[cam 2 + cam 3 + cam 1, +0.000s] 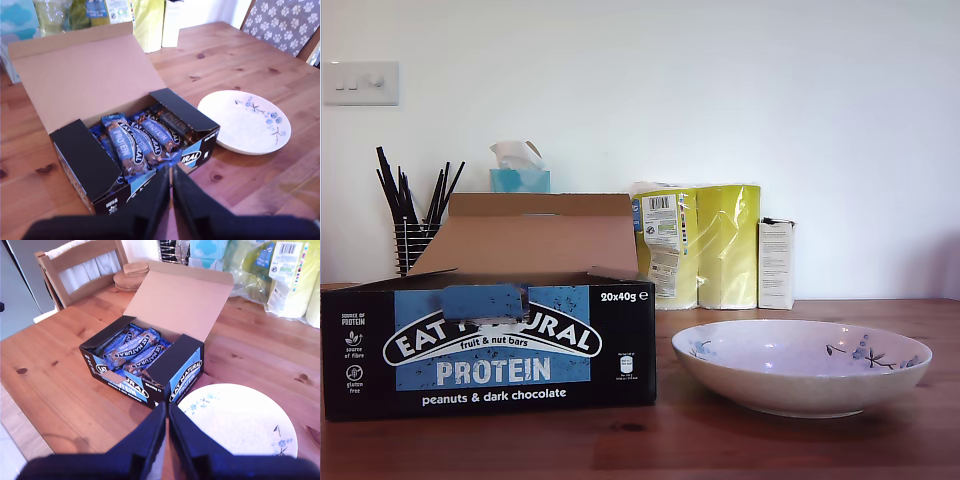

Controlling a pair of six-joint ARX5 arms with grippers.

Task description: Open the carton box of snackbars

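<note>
My first gripper [171, 182] hangs above the table [240, 65] with its fingers pressed together and nothing between them; it is clear of the box [135, 150], whose front edge lies just past the fingertips. My second gripper [167, 415] is likewise closed on nothing, poised over the gap between the box [145, 365] and the bowl [240, 420]. Neither arm shows in the exterior view.

In the exterior view the box [490, 340] sits at the lower left of the frame — black, with a blue label on its front, and its brown lid standing up behind. Both wrist views show it open, the two black side flaps folded inward and blue-wrapped bars [135, 140] lying in a row inside. The bars [132, 351] fill the box from side to side.

The bowl [800, 365] — white with a blue flower print — rests at the lower right of the exterior view, just beside the box and not touching it. Behind, against the wall, stand yellow-wrapped paper rolls [705, 245] at mid frame, a small white carton [776, 263] to their right, a tissue box [520, 175] above the lid, and a wire holder of black straws [415, 215] at the left edge. A wooden chair [80, 267] shows at the upper left of the second wrist view.
</note>
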